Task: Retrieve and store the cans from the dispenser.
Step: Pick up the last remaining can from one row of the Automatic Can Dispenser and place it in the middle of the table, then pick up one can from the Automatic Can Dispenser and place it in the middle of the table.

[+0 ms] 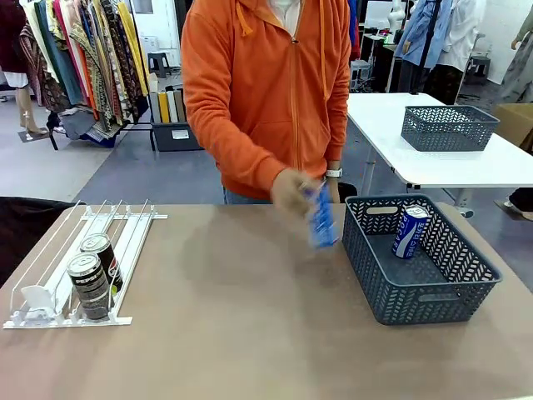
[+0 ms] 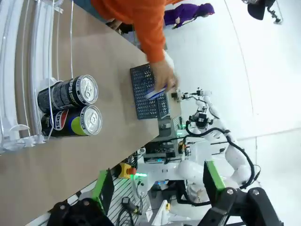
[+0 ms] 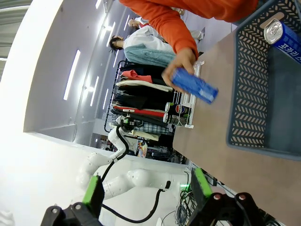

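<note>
Dispenser: white wire-and-plastic rack (image 1: 37, 297) with sloping lanes, on the left of the brown table (image 1: 250, 325).
Black cans: two slim, silver-topped (image 1: 93, 279), touching, at the rack's low stops.
Blue can: blurred (image 1: 321, 218) in the person's hand (image 1: 291, 192), beside the basket.
Basket: dark grey mesh (image 1: 391, 296); a second blue can (image 1: 410, 232) stands inside.
Left gripper (image 2: 158, 169): jaws wide, empty.
Right gripper (image 3: 146, 174): jaws wide, empty.

clothes rack (image 1: 83, 58), white table (image 1: 387, 125), grey floor (image 1: 50, 171)
</note>
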`<move>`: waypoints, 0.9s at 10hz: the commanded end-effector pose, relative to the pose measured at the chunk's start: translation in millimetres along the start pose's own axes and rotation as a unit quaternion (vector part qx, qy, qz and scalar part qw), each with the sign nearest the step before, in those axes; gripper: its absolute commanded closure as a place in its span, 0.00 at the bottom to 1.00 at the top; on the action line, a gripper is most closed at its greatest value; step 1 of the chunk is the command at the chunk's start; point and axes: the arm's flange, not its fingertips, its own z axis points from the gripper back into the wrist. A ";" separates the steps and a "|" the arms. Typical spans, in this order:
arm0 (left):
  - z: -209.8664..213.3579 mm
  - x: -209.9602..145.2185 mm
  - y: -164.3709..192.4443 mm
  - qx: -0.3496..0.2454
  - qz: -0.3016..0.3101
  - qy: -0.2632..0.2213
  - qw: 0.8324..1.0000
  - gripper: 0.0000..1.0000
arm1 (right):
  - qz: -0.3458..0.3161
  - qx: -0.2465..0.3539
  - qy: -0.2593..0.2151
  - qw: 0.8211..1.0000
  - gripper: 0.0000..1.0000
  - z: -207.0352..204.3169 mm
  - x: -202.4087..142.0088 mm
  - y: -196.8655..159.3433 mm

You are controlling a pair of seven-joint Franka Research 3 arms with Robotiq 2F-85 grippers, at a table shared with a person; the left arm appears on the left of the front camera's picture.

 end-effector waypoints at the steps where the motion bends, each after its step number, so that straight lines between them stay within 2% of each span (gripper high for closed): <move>1: -4.2 2.8 -19.9 0.008 -0.013 0.009 1.000 0.00 | 0.003 0.006 -0.004 1.000 0.00 -0.7 2.3 3.9; 8: -4.9 3.3 -17.2 0.019 -0.015 0.011 1.000 0.00 | 0.003 0.006 -0.004 1.000 0.00 -0.7 2.3 3.9; 9: -23.8 5.5 -46.5 0.121 -0.032 0.045 0.991 0.00 | 0.003 0.006 -0.004 1.000 0.00 -0.7 2.3 3.9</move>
